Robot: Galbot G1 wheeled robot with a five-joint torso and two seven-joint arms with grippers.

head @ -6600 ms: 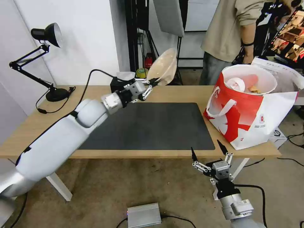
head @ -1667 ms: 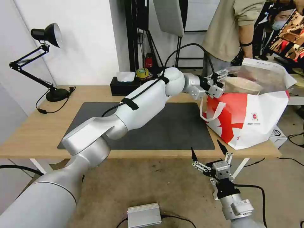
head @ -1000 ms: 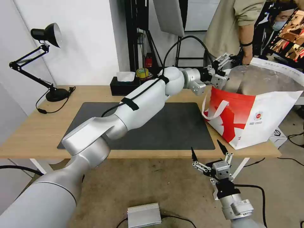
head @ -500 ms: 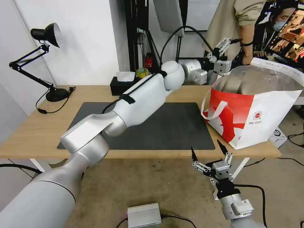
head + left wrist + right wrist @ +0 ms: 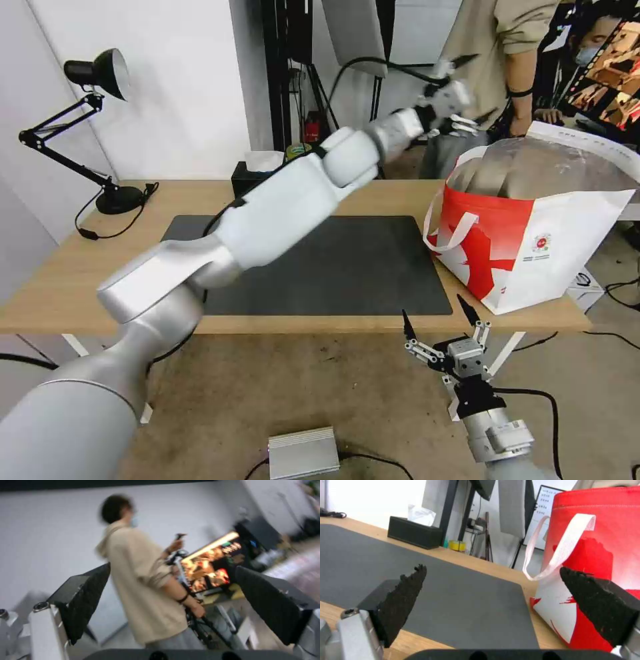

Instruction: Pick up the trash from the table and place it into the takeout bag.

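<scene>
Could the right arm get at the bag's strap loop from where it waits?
Probably yes: the right gripper hangs open in front of the table edge, nothing between it and the bag's strap loop.

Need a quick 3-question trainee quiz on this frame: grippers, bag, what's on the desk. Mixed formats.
1. True or false: the left gripper is holding a bowl.
2. Where is the right gripper? A) inside the takeout bag B) low, in front of the table's near edge C) resting on the black mat
3. Fill in: at the table's far edge, behind the mat, sits a black ____ box.

Key:
1. False. Its fingers are spread with nothing between them, raised above and behind the bag's left rim.
2. B. It is open and idle there.
3. Tissue.
</scene>
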